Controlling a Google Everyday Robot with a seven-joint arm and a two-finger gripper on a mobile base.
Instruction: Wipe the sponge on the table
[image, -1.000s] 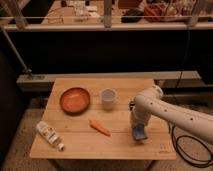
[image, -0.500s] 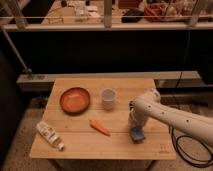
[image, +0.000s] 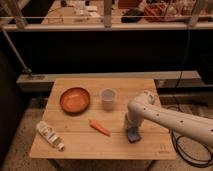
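Observation:
The light wooden slatted table (image: 75, 145) fills the middle of the camera view. A small blue sponge (image: 133, 134) rests on the planks toward the table's front right. My gripper (image: 131, 128) points down at the end of the white arm and is shut on the sponge, pressing it onto the tabletop. The wrist hides the sponge's upper part.
A brown bowl (image: 75, 99) and a translucent cup (image: 108, 96) stand at the back of the table. An orange carrot-shaped piece (image: 100, 128) lies left of the sponge. A white bottle (image: 49, 135) lies at the front left. Behind is a dark counter with metal rails (image: 105, 22).
The gripper and the sponge under it have slid a little to the left across the table. The other objects have not moved.

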